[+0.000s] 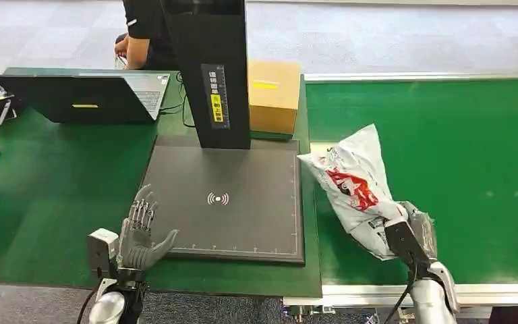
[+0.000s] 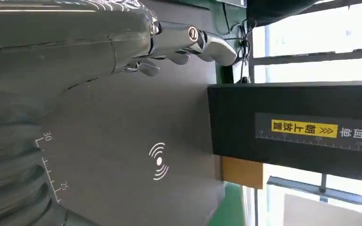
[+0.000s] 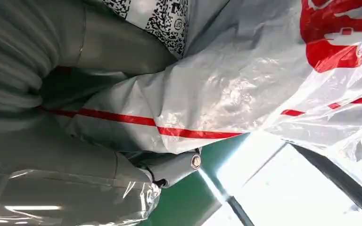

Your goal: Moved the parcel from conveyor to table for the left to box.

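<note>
The parcel (image 1: pixel 354 189) is a white plastic bag with red print and stripes; the conveyor (image 1: pixel 458 148) and table (image 1: pixel 47 182) are green.

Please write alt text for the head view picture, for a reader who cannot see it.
The robot's right hand grips a white plastic parcel with red print above the green conveyor. Its left hand hangs open, fingers spread, at the near edge of a dark scanner pad on the green table. Behind stand a cardboard box, a laptop and a person.
</note>
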Robot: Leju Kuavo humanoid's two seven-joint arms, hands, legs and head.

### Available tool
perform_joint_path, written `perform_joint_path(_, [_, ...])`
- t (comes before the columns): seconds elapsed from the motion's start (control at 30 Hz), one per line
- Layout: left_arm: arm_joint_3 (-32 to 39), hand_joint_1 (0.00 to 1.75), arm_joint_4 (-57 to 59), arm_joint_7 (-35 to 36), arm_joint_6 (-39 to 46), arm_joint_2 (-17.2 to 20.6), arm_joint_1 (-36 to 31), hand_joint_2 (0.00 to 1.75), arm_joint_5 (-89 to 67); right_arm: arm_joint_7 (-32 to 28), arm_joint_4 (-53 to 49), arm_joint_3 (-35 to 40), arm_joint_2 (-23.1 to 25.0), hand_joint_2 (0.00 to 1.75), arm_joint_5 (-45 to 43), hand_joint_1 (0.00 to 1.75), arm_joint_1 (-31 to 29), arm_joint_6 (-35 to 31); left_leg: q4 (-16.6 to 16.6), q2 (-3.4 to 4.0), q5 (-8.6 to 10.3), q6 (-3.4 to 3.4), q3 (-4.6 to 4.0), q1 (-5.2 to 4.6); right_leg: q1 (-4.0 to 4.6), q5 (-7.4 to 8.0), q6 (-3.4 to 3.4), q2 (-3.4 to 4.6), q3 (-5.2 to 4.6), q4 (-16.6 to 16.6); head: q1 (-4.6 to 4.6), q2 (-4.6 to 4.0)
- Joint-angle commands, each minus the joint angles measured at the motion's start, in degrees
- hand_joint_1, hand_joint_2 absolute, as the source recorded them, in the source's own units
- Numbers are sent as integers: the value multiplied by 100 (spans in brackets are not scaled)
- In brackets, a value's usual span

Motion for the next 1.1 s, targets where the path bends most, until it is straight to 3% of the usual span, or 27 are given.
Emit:
perform_joint_path(0.03, [-7,0,166,21,-93,4,-42,175,-45,-433,-1214,54,322,175,-195,175,264,-520,-4,1,-1,2,3,-4,-2,-2,-5,-1,1,-1,0,0])
perform_joint_path(0.23, [-61,0,243,-92,-63,34,-104,175,-43,-412,-1555,367,202,175,-167,175,227,-591,-4,4,0,1,-5,-6,-3,0,-4,5,-10,0,0,0])
perform_joint_path(0.47, [-191,0,501,-240,2,76,-270,175,-11,31,-620,1377,-359,175,647,175,-343,-117,-9,17,2,4,2,-6,-2,8,-3,18,-6,-8,0,0])
perform_joint_path(0.6, [-233,0,507,-326,84,101,-354,175,62,90,-120,1960,-631,175,733,175,-912,-151,-5,19,2,3,-4,-5,-3,9,-1,21,-10,-3,0,0])
perform_joint_path(0.8, [-412,0,890,-313,8,170,-564,175,98,-9,993,3298,-807,175,1132,175,-2144,310,-7,50,3,3,4,-7,-5,19,-3,51,-14,-3,2,0])
perform_joint_path(0.93, [-474,0,879,-368,50,200,-574,175,111,-231,1575,4165,-600,175,1200,175,-2949,487,-6,41,8,0,1,-9,-6,17,-7,41,-17,3,4,0])
perform_joint_path(1.0, [-478,0,869,-368,71,205,-576,175,112,-137,1657,4332,-569,175,1114,175,-3062,421,-14,62,8,-1,8,-8,-5,22,-11,61,-19,0,-2,0])
perform_joint_path(1.03, [-471,0,877,-371,82,204,-591,175,116,-286,1777,4553,-524,175,1106,175,-3226,581,-4,36,6,0,-1,-8,-5,12,-7,35,-21,13,2,0])
perform_joint_path(1.1, [-446,0,902,-371,110,193,-636,175,129,-210,2284,4982,-192,175,1022,175,-3690,821,-7,47,6,-2,3,-7,-3,15,-10,46,-23,11,0,0])
